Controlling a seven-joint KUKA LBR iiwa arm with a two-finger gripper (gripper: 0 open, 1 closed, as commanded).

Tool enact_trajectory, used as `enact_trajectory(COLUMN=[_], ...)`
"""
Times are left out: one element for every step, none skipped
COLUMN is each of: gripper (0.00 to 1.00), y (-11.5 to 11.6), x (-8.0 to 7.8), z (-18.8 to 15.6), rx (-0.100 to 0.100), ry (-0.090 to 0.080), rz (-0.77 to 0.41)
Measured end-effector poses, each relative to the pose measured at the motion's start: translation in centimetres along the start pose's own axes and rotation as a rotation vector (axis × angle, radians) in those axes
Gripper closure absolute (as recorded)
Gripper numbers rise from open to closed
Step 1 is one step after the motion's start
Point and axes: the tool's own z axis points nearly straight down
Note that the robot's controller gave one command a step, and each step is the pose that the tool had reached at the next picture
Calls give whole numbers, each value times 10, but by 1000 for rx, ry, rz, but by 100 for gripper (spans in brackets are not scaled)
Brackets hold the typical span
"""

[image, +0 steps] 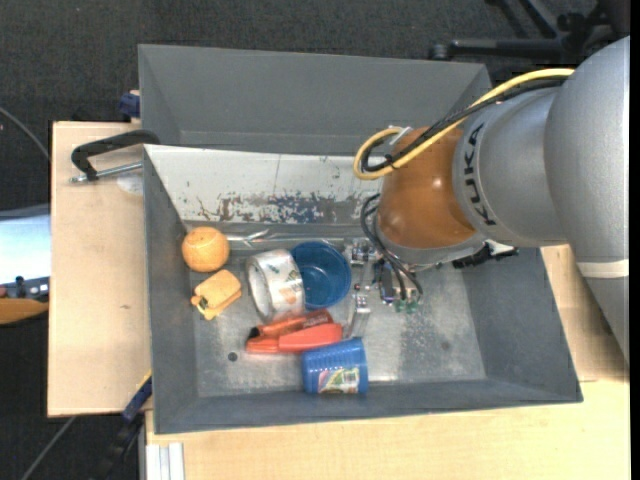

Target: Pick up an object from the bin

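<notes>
Camera view from above shows the grey bin [470, 353] with the arm [560, 158] reaching in from the right, its orange cover [420, 203] low over the middle of the floor. The gripper [361, 286] sits down near the bin floor, just beside the right edge of a blue bowl [322, 274] that lies about mid-bin. Whether the claw is apart or together I cannot tell; its tip is dark and partly hidden under the wrist. No thing can be seen in its grasp.

Nearest to it are the bowl, a clear roll of tape [275, 281] touching the bowl's left side, and a red-orange tool [293, 335] lying flat just below the two. A blue cup [335, 368] lies on its side by the near wall. Further left are an orange ball [204, 249] and a small yellow block [217, 293], well apart from the gripper.

As a judgement, the task is at its early-to-middle stage: the arm is down in the bin and close to the bowl, but nothing is lifted, and every thing lies on the floor. Closing on one thing and raising it clear of the bin are left.
</notes>
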Motion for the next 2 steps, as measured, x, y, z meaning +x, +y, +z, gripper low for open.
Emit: enact_trajectory(gripper=[0, 0], y=[29, 64], x=[-17, -18], z=[1, 1], rx=[-2, -2], ry=[-3, -5], rz=[64, 100])
